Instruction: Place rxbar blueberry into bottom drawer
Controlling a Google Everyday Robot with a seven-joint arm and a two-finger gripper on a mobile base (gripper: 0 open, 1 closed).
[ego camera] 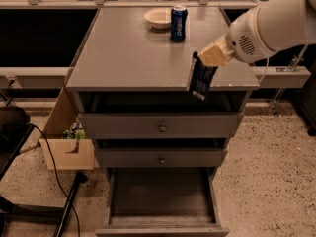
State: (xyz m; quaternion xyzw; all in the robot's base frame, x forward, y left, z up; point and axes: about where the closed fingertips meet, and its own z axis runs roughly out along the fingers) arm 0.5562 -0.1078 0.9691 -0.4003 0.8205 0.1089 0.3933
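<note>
Where my gripper (210,59) hung: above the cabinet top (133,53), at its front right edge.
Grip: I pinched the rxbar blueberry (201,79) by its upper end.
Bottom drawer (160,194): stood open below.

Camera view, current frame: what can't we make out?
1. rxbar blueberry: lettering too small to read. Its top end is covered by the gripper, which holds it at the cabinet top's front edge.
2. bottom drawer: front panel cut off by the picture's bottom edge.
3. top drawer and middle drawer: insides hidden, only dark gaps show above them.
4. arm: cut off by the right edge.
</note>
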